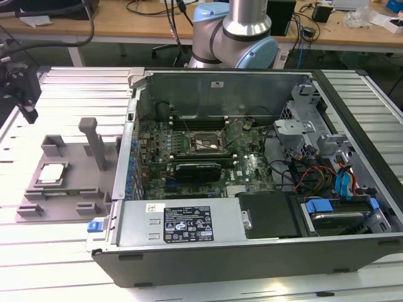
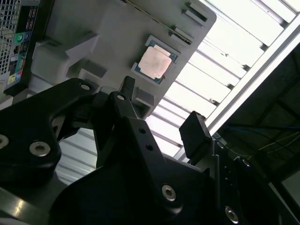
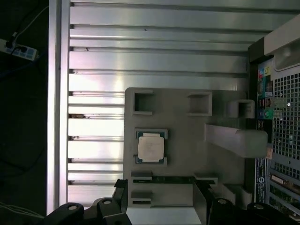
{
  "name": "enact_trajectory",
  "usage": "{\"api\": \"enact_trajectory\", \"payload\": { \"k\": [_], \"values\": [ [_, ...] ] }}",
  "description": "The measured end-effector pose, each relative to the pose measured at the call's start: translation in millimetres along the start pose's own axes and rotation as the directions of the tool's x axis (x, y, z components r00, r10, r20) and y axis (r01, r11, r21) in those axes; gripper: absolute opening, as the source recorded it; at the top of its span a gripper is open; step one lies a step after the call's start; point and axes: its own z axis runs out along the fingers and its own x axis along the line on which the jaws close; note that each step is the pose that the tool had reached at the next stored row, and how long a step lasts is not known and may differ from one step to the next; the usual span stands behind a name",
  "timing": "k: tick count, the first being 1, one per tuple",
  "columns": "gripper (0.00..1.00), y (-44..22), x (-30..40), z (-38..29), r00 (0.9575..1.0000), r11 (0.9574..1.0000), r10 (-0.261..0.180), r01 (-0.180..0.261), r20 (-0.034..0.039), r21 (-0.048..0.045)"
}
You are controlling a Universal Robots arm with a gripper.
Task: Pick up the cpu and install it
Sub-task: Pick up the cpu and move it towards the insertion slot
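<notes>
The cpu [image 1: 51, 173] lies flat in a square pocket of the grey holder tray [image 1: 75, 189], on the exterior view's left beside the computer case. Its silver top also shows in both wrist views [image 2: 154, 63] [image 3: 151, 147]. My black gripper [image 1: 25, 104] hangs above the table, behind the tray and clear of it. In both wrist views the gripper [image 2: 161, 112] [image 3: 161, 201] is open, its two fingers [image 2: 197, 133] spread apart with nothing between them and the cpu some way beyond the tips. The motherboard socket [image 1: 201, 143] sits inside the open case.
The open computer case [image 1: 252, 251] takes up the middle and the exterior view's right of the slatted metal table [image 1: 69, 82]. A tall post [image 1: 94, 141] rises from the tray near the cpu. The arm's base [image 1: 233, 31] stands behind the case. A cluttered workbench lies further back.
</notes>
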Motion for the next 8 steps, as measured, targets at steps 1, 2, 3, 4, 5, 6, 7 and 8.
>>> {"api": "enact_trajectory", "payload": {
  "k": [1,2,3,4,5,6,7,8],
  "values": [
    [0.66,0.2,-1.1,0.8,1.0,1.0,0.0,0.0,0.0,0.0],
    [0.66,0.7,-2.1,1.4,1.0,1.0,0.0,0.0,-0.0001,0.0001],
    [0.66,1.3,-3.4,2.1,1.0,1.0,0.0,0.0,-0.0001,0.0001],
    [0.66,2.0,-4.6,2.7,1.0,1.0,0.0,0.0,-0.0001,0.0001],
    [0.66,3.0,-6.1,3.5,1.0,1.0,0.0,0.0,-0.0002,0.0001],
    [0.66,5.4,-8.5,5.1,1.0,1.0,0.0,0.0,-0.0001,0.0],
    [0.66,7.5,-10.6,6.3,1.0,1.0,0.0,0.0,-0.0001,0.0],
    [0.66,8.4,-11.6,6.9,1.0,1.0,0.0,0.0,-0.0002,0.0001]
  ]
}}
